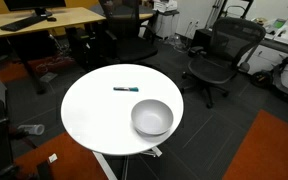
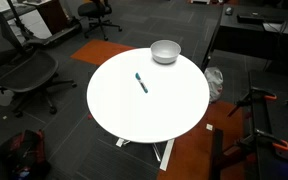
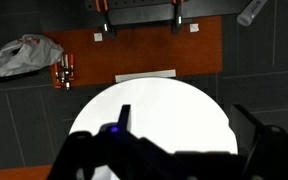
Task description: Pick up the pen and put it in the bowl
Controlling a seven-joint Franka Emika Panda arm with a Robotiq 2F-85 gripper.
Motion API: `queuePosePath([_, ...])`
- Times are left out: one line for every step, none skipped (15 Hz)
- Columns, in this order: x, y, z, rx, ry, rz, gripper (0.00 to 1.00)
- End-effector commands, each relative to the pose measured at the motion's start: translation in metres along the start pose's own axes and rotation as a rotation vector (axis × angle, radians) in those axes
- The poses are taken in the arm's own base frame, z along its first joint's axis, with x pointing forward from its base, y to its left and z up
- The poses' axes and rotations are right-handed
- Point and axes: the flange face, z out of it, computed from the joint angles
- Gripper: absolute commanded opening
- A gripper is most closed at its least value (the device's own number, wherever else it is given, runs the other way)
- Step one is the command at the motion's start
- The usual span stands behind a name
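A round white tabletop stands in the middle of the room. The pen lies flat on it. It is small and dark with a blue end. In an exterior view the pen lies near the middle of the tabletop and nothing is touching it.

The bowl is on the same tabletop. It is round and pale, and it stands upright close to the edge. The pen is near the bowl but does not touch it; there is bare white tabletop between them. The bowl has nothing in it that I can see.

The claw shows only in the wrist view, as a dark shape at the bottom. Its two fingers stand apart, with white tabletop showing between them, and they hold nothing. The claw looks down on the tabletop from above. The pen and the bowl do not show in that view, so I cannot tell just how far the claw is from the pen. It is not touching it.

A black chair and a wooden desk stand farther back.
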Motion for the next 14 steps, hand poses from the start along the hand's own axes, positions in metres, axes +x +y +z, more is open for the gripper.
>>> queuePosePath([0.0, 0.0, -0.001, 0.0, -0.001, 0.0, 1.0])
queuePosePath([0.0, 0.0, -0.001, 0.0, -0.001, 0.0, 1.0])
queuePosePath([0.0, 0.0, -0.001, 0.0, -0.001, 0.0, 1.0])
queuePosePath([0.0, 0.0, -0.001, 0.0, -0.001, 0.0, 1.0])
queuePosePath([0.0, 0.0, -0.001, 0.0, -0.001, 0.0, 1.0])
queuePosePath([0.0, 0.0, -0.001, 0.0, -0.001, 0.0, 1.0])
queuePosePath([0.0, 0.0, -0.001, 0.0, -0.001, 0.0, 1.0])
queuePosePath([0.0, 0.0, -0.001, 0.0, -0.001, 0.0, 1.0])
queuePosePath([0.004, 0.0, -0.001, -0.002, 0.007, 0.004, 1.0])
queuePosePath([0.009, 0.0, -0.002, 0.0, 0.018, 0.007, 1.0])
queuePosePath([0.013, 0.0, -0.002, 0.007, 0.03, 0.011, 1.0])
queuePosePath([0.02, 0.001, -0.003, 0.008, 0.045, 0.022, 1.0])
queuePosePath([0.027, 0.001, -0.003, 0.011, 0.062, 0.022, 1.0])
queuePosePath([0.034, 0.002, -0.003, 0.02, 0.082, 0.034, 1.0])
